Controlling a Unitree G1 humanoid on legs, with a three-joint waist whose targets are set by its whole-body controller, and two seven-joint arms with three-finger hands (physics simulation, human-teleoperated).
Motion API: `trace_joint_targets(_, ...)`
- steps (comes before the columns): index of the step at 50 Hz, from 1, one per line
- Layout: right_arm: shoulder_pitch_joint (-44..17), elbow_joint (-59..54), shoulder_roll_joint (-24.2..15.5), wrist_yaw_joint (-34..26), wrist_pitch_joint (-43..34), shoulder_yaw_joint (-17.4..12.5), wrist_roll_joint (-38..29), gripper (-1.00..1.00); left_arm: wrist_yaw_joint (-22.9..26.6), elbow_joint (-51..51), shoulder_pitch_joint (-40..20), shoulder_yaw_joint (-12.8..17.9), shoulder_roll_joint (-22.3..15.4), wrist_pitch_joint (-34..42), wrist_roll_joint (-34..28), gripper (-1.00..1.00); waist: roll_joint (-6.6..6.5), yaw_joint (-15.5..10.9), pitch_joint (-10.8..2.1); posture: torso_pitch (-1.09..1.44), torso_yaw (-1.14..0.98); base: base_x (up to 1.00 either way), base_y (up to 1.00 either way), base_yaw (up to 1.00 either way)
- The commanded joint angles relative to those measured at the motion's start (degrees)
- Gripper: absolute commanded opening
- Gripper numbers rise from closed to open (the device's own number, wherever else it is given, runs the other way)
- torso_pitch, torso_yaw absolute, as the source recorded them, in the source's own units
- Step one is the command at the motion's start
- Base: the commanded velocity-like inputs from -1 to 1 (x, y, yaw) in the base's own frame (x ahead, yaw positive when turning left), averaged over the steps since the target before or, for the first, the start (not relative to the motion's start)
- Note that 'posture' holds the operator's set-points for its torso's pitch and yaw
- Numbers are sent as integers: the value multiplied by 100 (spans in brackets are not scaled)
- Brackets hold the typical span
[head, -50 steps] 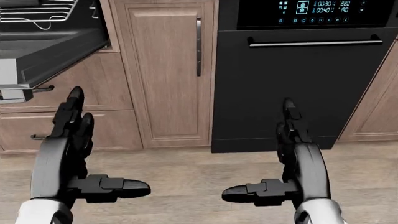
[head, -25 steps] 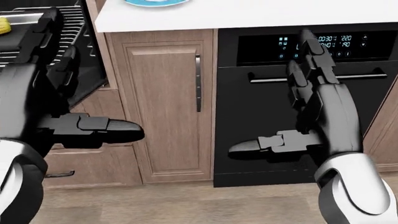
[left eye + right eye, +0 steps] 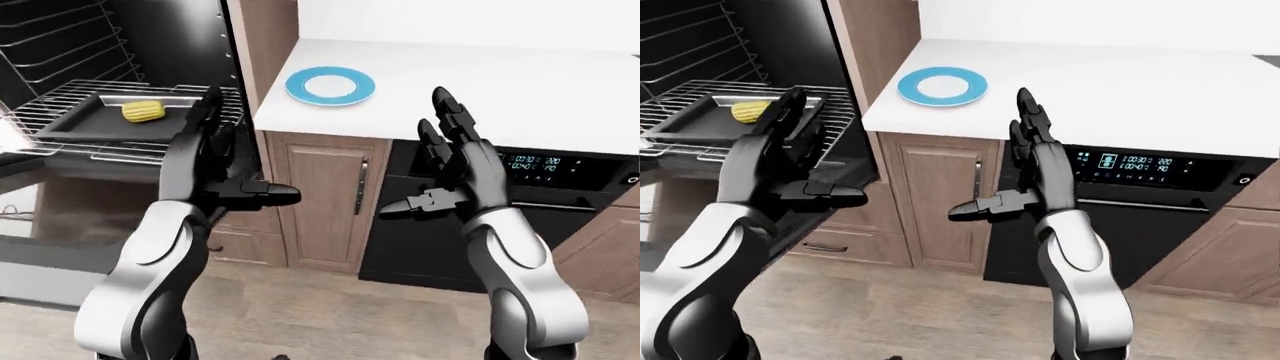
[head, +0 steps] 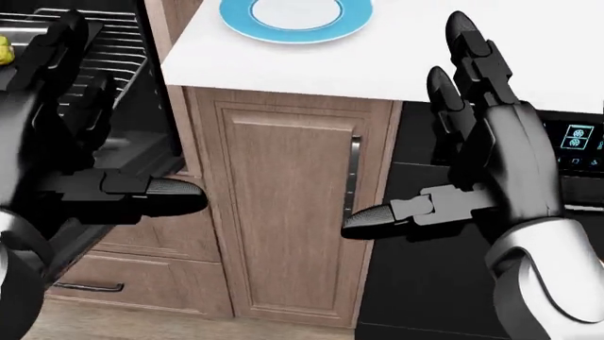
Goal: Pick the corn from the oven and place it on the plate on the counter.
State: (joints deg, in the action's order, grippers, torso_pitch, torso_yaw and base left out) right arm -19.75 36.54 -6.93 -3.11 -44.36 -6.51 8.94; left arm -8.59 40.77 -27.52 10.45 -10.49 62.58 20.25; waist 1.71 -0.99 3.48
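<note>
A yellow corn lies on a dark tray on the wire rack of the open oven at the left of the left-eye view. A white plate with a blue rim sits on the white counter to the right of the oven. My left hand is open and empty, raised just right of the tray. My right hand is open and empty, held up below the counter edge, right of the plate.
The oven rack juts out and the open oven door lies below it at the left. A wooden cabinet door stands under the counter. A black oven with a lit panel is at the right.
The camera has tilted up: most of the floor has left the view and the counter and plate have come in. Both hands have risen, still open.
</note>
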Motion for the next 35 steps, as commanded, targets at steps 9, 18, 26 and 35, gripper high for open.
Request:
trace_joint_targets(9,-298,256,-34,-57,224,70,61,100,-11,187,-121,165,-92,-361,26,100,-451,-305,-307,0,0,0,0,100)
trace_joint_targets(18,-327,278,0,-124,202,118,-5,100,-148,328,-177,242,-161,-175,228,100,282,4,-325,0,0,0,0,100)
trace_joint_targets(26,-433,410,81,-114,-5,136,97,100,-114,257,-44,322,-241,-335,302,100,1,-25,-279,0,0,0,0,100)
trace_joint_targets(35,-457,313,51,-125,59,251,19,100,-212,391,-137,470,-347,-110,516,100,-582,-70,-256,0,0,0,0,100)
